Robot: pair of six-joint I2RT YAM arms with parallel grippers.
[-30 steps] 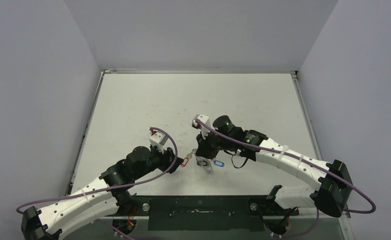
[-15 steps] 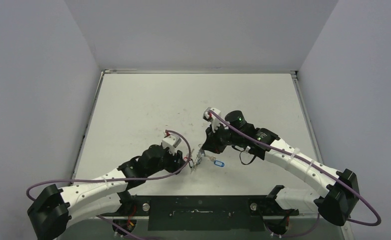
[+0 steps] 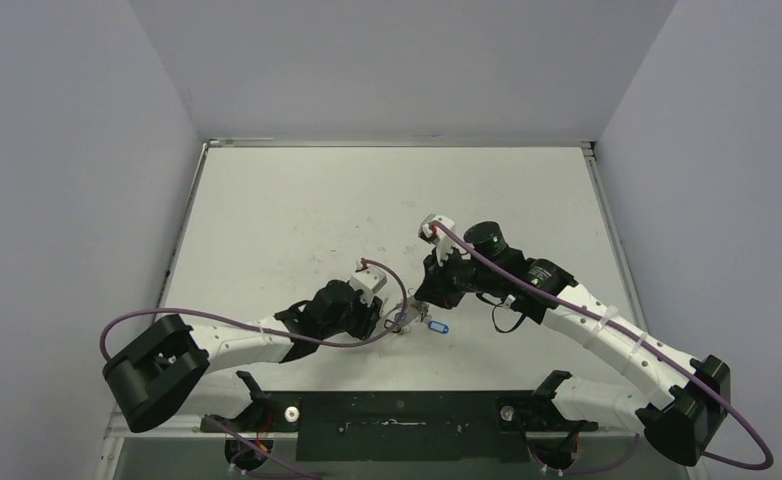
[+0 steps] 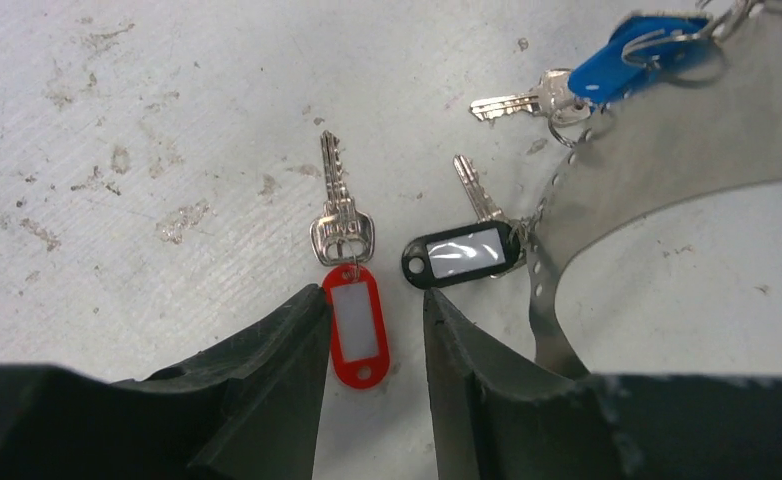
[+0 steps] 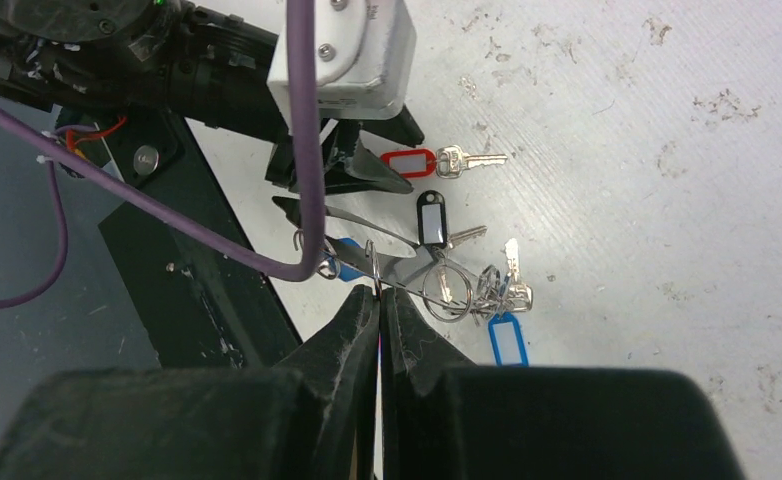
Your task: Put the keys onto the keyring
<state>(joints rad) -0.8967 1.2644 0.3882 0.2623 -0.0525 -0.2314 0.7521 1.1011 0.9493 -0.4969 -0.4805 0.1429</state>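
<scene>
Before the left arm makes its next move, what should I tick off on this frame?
1. Red-tagged key lies between the left end effector's fingers: ok.
2. Left end effector closed on that key: not ok, the jaws are open with a gap on one side.
3. Right end effector shut on the ring: ok.
4. Red-tagged key on the ring: not ok, it lies apart on the table.
5. Black tag clear of the left fingers: cannot tell, it sits right by one fingertip.
6. Ring's opening turned toward the key: cannot tell.
</scene>
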